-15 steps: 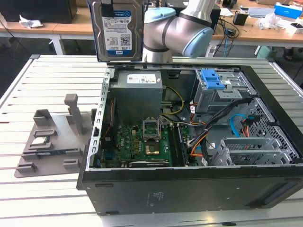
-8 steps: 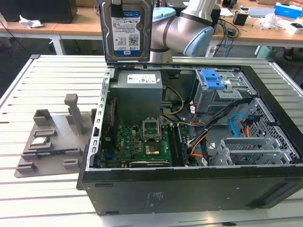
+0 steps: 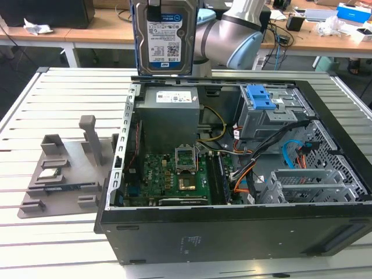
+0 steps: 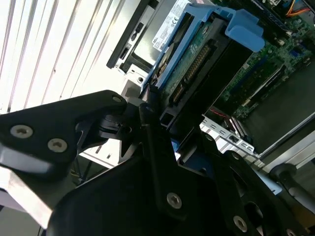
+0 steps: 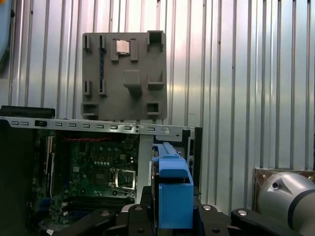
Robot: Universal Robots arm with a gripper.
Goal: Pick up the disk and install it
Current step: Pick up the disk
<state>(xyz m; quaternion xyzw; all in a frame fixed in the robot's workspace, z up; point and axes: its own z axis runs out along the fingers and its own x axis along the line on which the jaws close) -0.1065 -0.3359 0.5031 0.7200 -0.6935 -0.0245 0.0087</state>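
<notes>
Disk (image 3: pixel 165 38) held aloft.
Clamped upright in the hand (image 4: pixel 152 118), at twelve o'clock above the open computer case (image 3: pixel 232 229).

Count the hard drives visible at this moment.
1. The disk hangs upright in the gripper, above the far edge of the open computer case in the exterior view. The drive cage inside may hide another.

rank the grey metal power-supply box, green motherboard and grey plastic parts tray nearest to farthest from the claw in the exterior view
The claw grips the silver disk above the open black computer case.
1. Grey metal power-supply box: under the disk.
2. Green motherboard: case floor, past the box.
3. Grey plastic parts tray: outside the case, exterior view's left.
</notes>
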